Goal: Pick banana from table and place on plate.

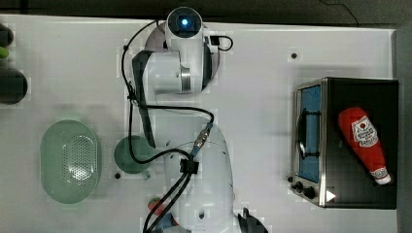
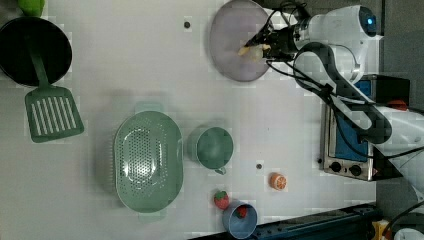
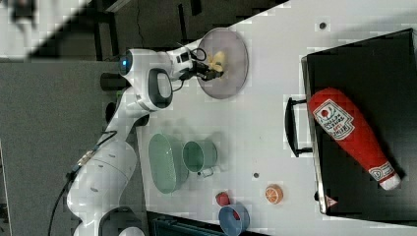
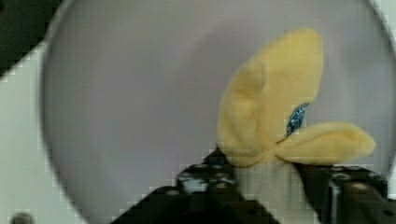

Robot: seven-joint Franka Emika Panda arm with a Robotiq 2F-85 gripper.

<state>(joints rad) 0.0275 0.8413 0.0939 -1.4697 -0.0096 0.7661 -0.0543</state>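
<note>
The gripper [image 4: 266, 182] is clamped on the banana [image 4: 275, 116], holding it over the plate [image 2: 230, 45] near the table [image 2: 140, 55] edge. The green basket [image 2: 148, 161] and teal cup [image 2: 214, 147] sit close together, with the toaster oven [image 2: 347, 150] well apart, leaving bare tabletop around the plate.
</note>
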